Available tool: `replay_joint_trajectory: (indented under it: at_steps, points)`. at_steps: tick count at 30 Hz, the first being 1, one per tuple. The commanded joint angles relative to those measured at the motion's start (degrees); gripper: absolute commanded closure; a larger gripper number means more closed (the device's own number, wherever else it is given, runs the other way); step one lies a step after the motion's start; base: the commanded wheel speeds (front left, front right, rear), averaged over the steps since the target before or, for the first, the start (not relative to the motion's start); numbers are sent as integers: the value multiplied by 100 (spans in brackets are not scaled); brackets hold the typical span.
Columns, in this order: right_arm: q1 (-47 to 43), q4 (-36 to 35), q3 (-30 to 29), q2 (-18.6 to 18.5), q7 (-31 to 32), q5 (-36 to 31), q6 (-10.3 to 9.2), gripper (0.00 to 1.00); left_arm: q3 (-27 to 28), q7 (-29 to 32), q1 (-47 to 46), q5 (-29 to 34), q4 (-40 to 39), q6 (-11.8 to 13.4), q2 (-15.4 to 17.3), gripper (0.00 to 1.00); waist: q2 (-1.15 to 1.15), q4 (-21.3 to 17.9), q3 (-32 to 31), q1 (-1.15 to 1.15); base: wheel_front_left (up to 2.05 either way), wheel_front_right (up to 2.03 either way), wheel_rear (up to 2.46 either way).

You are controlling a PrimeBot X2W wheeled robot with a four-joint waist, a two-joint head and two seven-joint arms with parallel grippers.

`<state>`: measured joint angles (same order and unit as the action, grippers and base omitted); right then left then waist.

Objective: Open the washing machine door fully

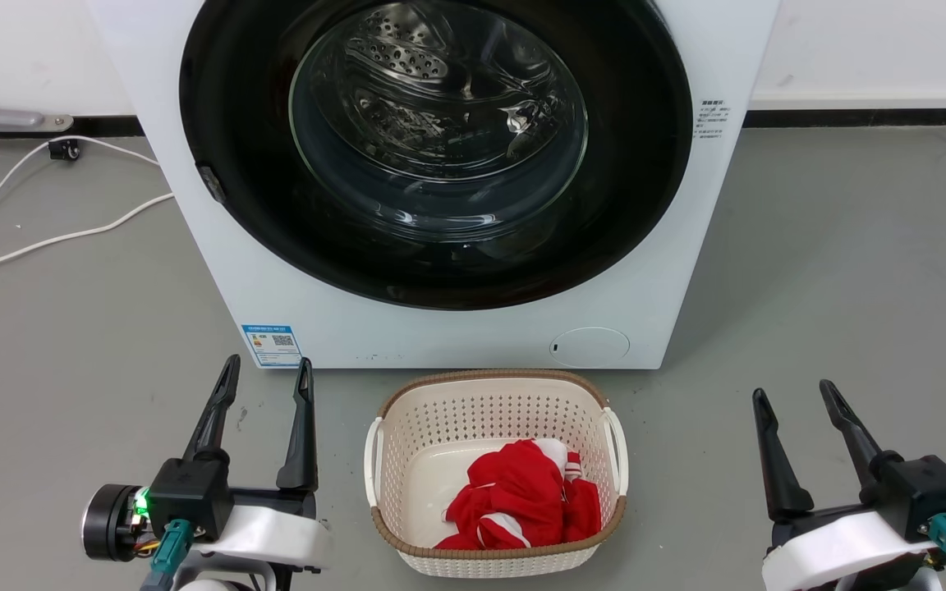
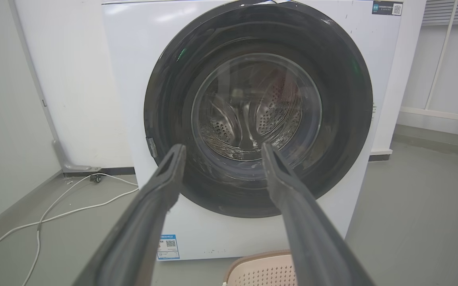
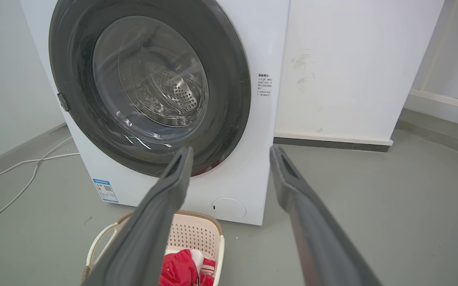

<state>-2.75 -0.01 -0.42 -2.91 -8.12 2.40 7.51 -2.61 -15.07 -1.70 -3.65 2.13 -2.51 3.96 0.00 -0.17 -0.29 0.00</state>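
— Dark plastic fingers on the left gripper: how wide do they stand?
— Spread well apart, with nothing between them and nothing touched. It hangs above the smooth grey floor at the lower left of the head view, tips pointing toward the machine.
— And the right gripper?
— Just as wide, empty too, at the lower right and clear of everything. That makes two grippers and four fingers, none in contact with anything.
— What lies between them?
— One cream perforated plastic laundry basket with a brown rim, on the floor just in front of the machine. One bundle of red and white cloth lies in it; I cannot tell how many garments.
— Where is the door?
— One large round glossy black washing machine door with a clear domed glass centre, lying flat against the front of the one big white box-shaped washing machine. It looks closed. Both grippers are well short of it.
— Anything on its edge?
— One small grey tab on the rim's left side in the head view.
— Through the glass?
— One perforated steel drum.
— Low on the front?
— One blue rectangular label at the left corner and one round white flap toward the right.
— Off to the side?
— Thin white cable looping over the floor left of the machine; whether it is one cord or two I cannot tell.
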Motion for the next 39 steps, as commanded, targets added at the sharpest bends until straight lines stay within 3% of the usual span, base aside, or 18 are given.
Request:
replay_joint_trajectory:
  at_steps: [1,2,3,11,20,30,39]
  points:
    - [-18,15,-8,5,-43,46,-4,53,21,-15,34,39,-10,-9,-7,0,0,0,3,0,0,0,0]
    - [-15,18,-11,5,-52,70,-4,88,24,-15,34,40,-14,-17,-10,0,0,0,5,0,0,0,0]
    - [-12,20,-10,5,-59,77,-4,100,29,-15,34,45,-17,-24,-12,0,0,0,6,0,0,0,0]
    - [56,76,34,5,-215,538,-4,100,78,-15,19,70,-20,-54,-35,0,0,-11,7,0,0,0,0]
    - [370,549,114,5,-556,3212,-3,100,131,-15,18,44,-35,-55,-62,0,0,-55,18,0,0,0,0]
    - [1214,1042,-231,4,-701,6900,-3,100,173,-15,-121,-64,-73,-46,-91,0,0,-36,180,0,0,0,0]
    - [2567,1597,-872,-51,-529,7892,-2,100,157,-14,-424,-76,-215,-65,-100,0,0,22,771,0,0,0,0]
